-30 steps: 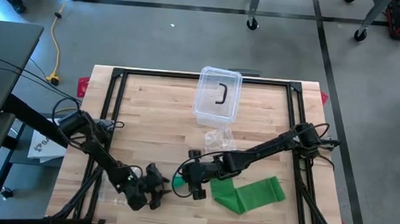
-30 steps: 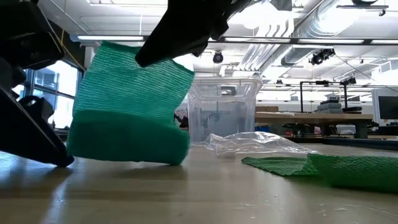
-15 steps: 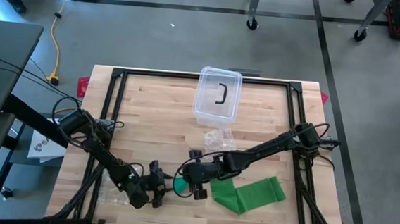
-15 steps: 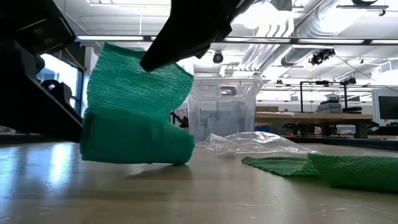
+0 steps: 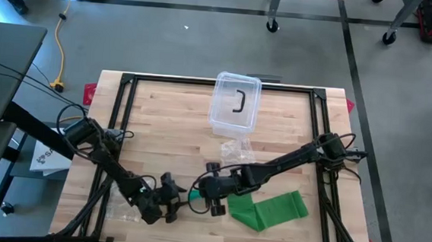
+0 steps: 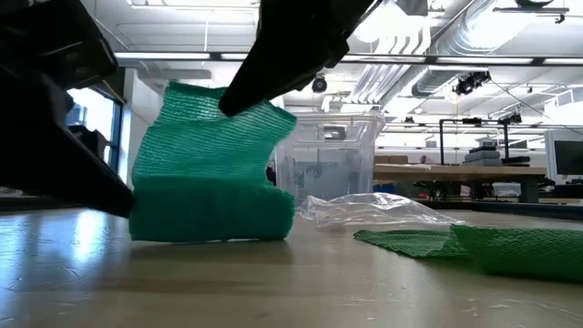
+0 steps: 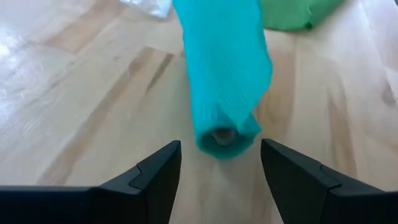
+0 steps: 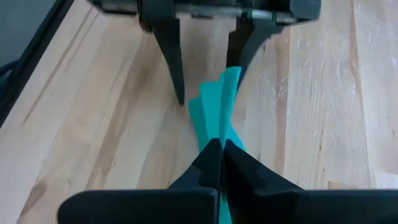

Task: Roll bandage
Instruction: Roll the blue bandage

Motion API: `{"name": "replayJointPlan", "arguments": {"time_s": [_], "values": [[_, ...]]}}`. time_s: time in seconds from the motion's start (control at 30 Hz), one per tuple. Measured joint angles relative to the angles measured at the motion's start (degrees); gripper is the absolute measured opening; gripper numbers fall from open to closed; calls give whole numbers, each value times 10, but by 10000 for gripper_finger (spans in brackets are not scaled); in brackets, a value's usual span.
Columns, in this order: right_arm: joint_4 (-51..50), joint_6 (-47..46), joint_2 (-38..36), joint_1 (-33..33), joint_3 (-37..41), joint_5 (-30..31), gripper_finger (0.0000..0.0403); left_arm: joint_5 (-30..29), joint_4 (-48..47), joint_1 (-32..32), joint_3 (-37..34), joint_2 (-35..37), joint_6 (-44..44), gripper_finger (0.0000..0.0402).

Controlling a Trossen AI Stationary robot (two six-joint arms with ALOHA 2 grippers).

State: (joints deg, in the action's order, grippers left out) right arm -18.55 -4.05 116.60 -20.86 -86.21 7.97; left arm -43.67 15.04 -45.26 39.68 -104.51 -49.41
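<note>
A green bandage lies at the table's near middle. Its rolled part (image 6: 209, 210) rests on its side on the wood, and a strip (image 6: 219, 137) rises from it. A separate, darker green piece lies flat to the right. My right gripper (image 8: 221, 152) is shut on the raised strip just right of the roll. My left gripper (image 7: 221, 168) is open and points at the roll's end (image 7: 222, 135). One finger stands on either side of that end without touching it. My right gripper pinches the raised strip (image 8: 222, 127) between its two shut fingers, where the strip is gathered into several folds. The fingers slant down from the table's right. The strip runs from the fingers (image 6: 239, 96) down to the roll, which lies on the table.
A clear plastic container (image 5: 235, 103) stands at the far middle, with a crumpled clear wrapper (image 5: 237, 148) just in front of it. A black frame rail (image 5: 127, 80) runs around the tabletop. Another clear wrapper lies to the left, and bare wood lies at the far left.
The roll has slid a little along the table toward its right edge and now lies level instead of slightly tipped. The raised strip has shifted with it. My right gripper has stayed shut on the strip.
</note>
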Motion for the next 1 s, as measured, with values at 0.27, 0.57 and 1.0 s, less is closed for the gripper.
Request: {"name": "replayJointPlan", "arguments": {"time_s": [0.27,0.57,1.0], "values": [[-13,0,0,-5,0,0,0,-2,-6,-1,0,0,7,216],[-9,0,0,-5,0,1,0,-17,51,23,0,-25,52,195],[-9,-6,0,-11,0,0,0,-21,199,66,1,-58,171,104]]}}
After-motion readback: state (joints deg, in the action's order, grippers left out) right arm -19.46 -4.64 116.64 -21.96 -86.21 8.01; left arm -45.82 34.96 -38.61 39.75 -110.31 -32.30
